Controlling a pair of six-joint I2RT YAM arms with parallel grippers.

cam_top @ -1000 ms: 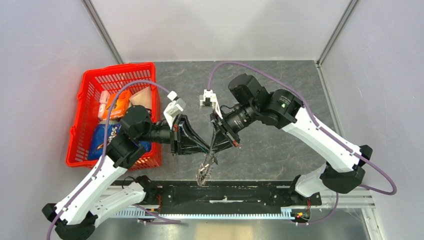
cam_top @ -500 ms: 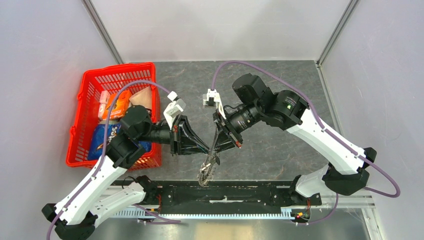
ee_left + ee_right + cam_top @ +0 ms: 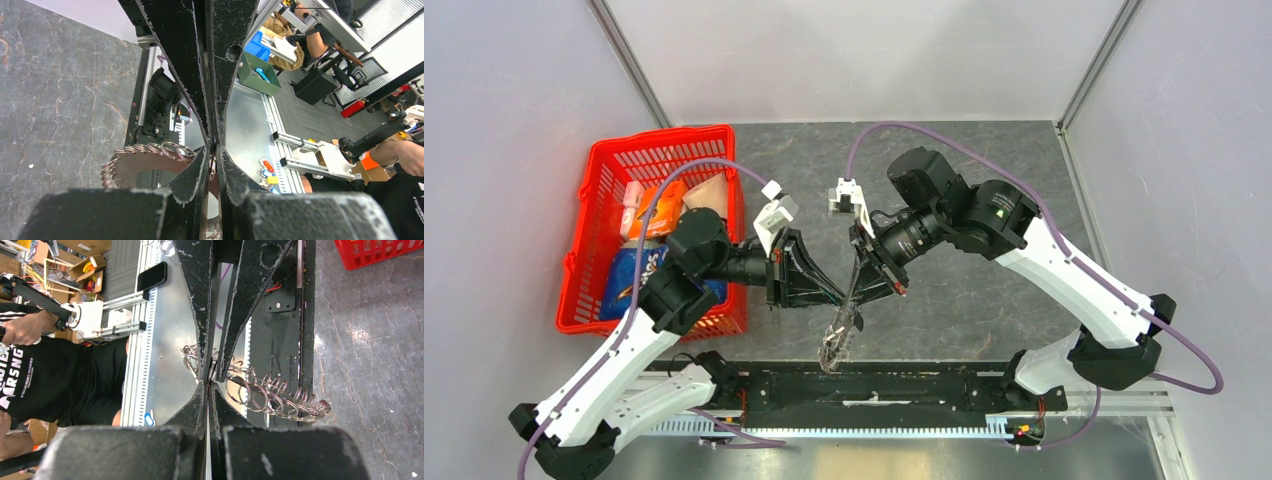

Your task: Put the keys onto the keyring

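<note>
The keyring [image 3: 834, 345], a cluster of small silvery rings like a toothed gear, hangs below the two grippers where their tips meet above the table's front edge. My right gripper [image 3: 852, 312] is shut on the keyring's top; its rings [image 3: 270, 395] fan out beside my right fingertips [image 3: 200, 390]. My left gripper [image 3: 840, 298] is shut tip to tip against the right one. It pinches a thin metal piece with a dark edge [image 3: 213, 166], which looks like the key. The ring cluster [image 3: 145, 150] shows just left of it. The key's black head is mostly hidden.
A red basket [image 3: 594, 235] with snack packets stands at the left, close behind the left arm. A black rail [image 3: 874, 385] runs along the table's front edge under the keyring. A small white block [image 3: 836, 192] sits behind the grippers.
My right arm shifted slightly right and back a second ago, and the hanging keyring swung a little with it. Since half a second ago nothing has visibly moved.
</note>
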